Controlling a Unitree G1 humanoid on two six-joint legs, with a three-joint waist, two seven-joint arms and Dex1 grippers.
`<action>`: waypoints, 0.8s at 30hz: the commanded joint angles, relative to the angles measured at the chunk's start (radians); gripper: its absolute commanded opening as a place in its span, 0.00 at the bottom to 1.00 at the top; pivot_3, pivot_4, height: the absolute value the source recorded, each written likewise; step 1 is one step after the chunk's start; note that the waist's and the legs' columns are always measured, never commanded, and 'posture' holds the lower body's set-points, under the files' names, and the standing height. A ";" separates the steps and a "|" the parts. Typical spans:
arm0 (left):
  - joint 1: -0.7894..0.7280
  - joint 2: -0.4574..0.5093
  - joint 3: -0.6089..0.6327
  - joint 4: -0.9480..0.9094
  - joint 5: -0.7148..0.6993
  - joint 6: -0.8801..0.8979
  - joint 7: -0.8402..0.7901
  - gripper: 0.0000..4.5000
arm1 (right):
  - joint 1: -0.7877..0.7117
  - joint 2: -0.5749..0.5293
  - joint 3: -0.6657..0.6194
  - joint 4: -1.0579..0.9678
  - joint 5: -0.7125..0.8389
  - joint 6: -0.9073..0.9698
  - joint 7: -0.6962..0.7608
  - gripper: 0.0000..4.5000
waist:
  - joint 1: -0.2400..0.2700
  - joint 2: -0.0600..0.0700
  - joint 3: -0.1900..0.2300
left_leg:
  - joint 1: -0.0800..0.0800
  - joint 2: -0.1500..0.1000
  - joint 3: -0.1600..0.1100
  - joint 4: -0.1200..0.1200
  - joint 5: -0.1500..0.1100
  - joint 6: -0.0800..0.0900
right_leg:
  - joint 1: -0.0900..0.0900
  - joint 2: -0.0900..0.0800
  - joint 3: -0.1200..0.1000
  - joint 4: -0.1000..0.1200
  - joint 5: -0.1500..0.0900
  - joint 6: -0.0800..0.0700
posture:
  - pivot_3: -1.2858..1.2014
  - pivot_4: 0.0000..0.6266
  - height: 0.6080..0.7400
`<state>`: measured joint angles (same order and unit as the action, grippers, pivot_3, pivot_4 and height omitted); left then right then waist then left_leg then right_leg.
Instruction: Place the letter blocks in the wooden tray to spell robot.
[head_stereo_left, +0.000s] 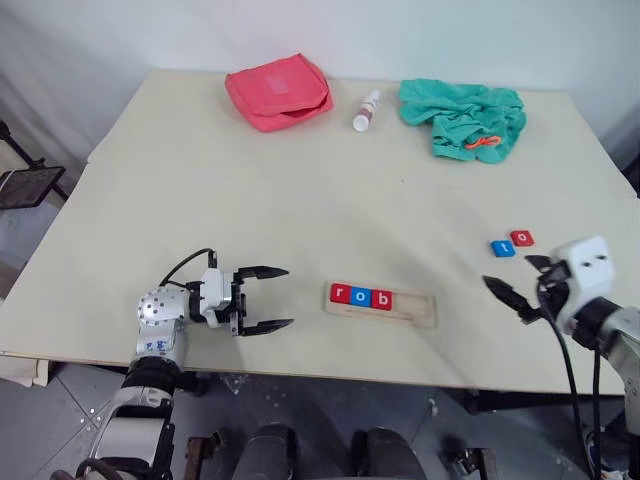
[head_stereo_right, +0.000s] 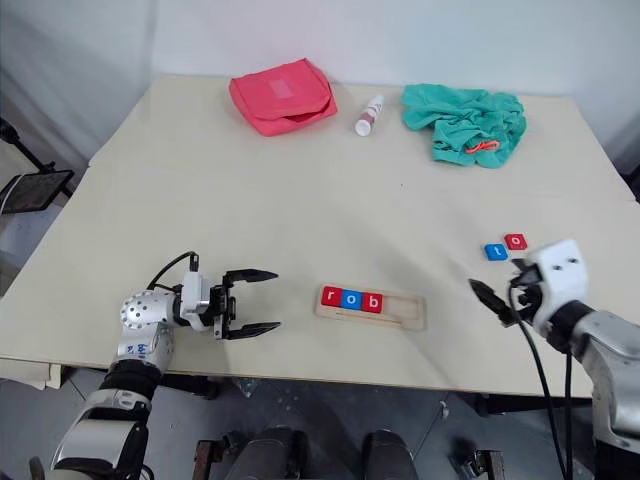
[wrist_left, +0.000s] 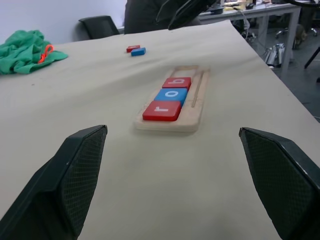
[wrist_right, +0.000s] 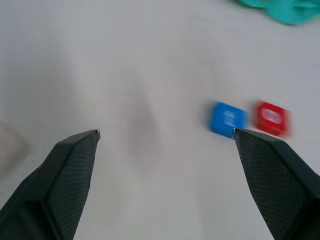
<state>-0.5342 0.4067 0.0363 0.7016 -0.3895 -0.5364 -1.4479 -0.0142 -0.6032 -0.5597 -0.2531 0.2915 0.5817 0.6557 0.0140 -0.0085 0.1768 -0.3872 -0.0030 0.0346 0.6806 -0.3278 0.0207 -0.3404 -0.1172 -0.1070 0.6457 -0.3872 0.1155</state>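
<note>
Bench (head_stereo_left: 300, 190) layout: the wooden tray (head_stereo_left: 405, 309) lies near the front edge, slightly right of centre, with a strip of bare surface between it and that edge. Three letter blocks sit side by side at the tray's left end: a red r (head_stereo_left: 341, 294), a blue o (head_stereo_left: 361, 296) and a red b (head_stereo_left: 382, 299). The right part of the groove is unoccupied.

Two more blocks, one blue (head_stereo_left: 503, 248) and one red (head_stereo_left: 522, 238), lie flat and just beside each other toward the bench's right side, well apart from the tray.

The left pincer (head_stereo_left: 265, 299) is level above the front area, pointing right toward the tray's left end, fingers spread, holding nothing. Bare surface separates it from the tray.

The right pincer (head_stereo_left: 521, 284) is near the front right corner, fingers spread and empty, just in front of the two loose blocks.

Along the far edge lie a red pouch (head_stereo_left: 279, 91), a small white bottle (head_stereo_left: 367, 110) and a green cloth (head_stereo_left: 465, 117). The wide middle of the bench is open.
</note>
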 joint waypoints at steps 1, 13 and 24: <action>-0.027 -0.011 0.011 0.031 -0.003 -0.023 -0.018 1.00 | 0.002 0.014 -0.063 0.047 0.028 -0.083 -0.038 0.99 | -0.004 0.000 0.000 | 0.000 0.000 0.000 0.000 0.000 0.000 | 0.000 0.000 0.000 0.000 0.000 0.000 | 0.52 0.24 1.00; -0.031 -0.020 0.016 0.028 -0.009 -0.025 -0.033 1.00 | 0.042 0.032 -0.031 0.064 0.074 -0.169 -0.051 0.99 | -0.014 0.000 0.000 | 0.001 0.001 0.001 0.000 0.000 0.000 | 0.000 0.000 0.001 0.000 0.000 0.000 | 0.52 0.24 1.00; -0.018 -0.017 0.016 -0.002 -0.016 -0.014 -0.033 1.00 | 0.038 0.020 -0.009 0.054 0.097 -0.152 -0.073 0.99 | -0.014 0.000 0.000 | 0.000 0.001 0.001 0.000 0.000 0.000 | 0.000 0.000 0.001 0.000 0.000 0.000 | 0.52 0.24 1.00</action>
<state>-0.5599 0.3897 0.0385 0.7343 -0.3901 -0.5539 -1.4777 0.0236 -0.5677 -0.5558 -0.1609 0.3742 0.4348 0.5966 -0.0004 -0.0081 0.1767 -0.3867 -0.0021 0.0352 0.6803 -0.3277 0.0209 -0.3408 -0.1170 -0.1054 0.6459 -0.3870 0.1158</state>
